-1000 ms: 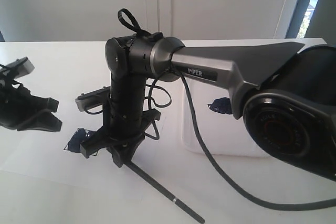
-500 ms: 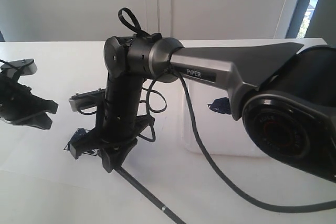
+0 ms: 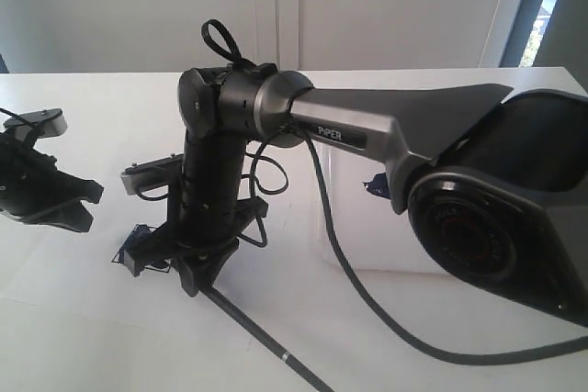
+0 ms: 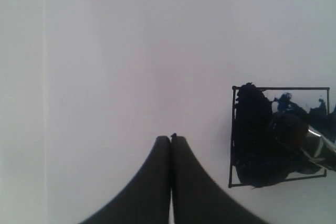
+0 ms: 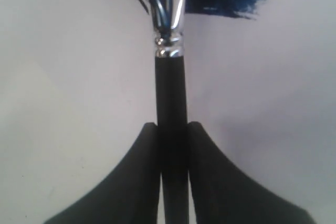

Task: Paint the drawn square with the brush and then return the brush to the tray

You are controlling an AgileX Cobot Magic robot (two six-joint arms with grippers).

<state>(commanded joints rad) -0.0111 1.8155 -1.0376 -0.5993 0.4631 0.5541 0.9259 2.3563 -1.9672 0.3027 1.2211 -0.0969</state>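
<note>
Gripping brush (image 5: 171, 103) low on its handle, right jaws closed on it; bristles on drawn square (image 4: 252, 129), handle slanting away from square; left jaws shut, empty, beside square.

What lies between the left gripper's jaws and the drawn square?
Nothing. In the left wrist view, only bare white surface separates the left gripper, its jaws together, from the drawn square, which is smeared with dark paint.
</note>
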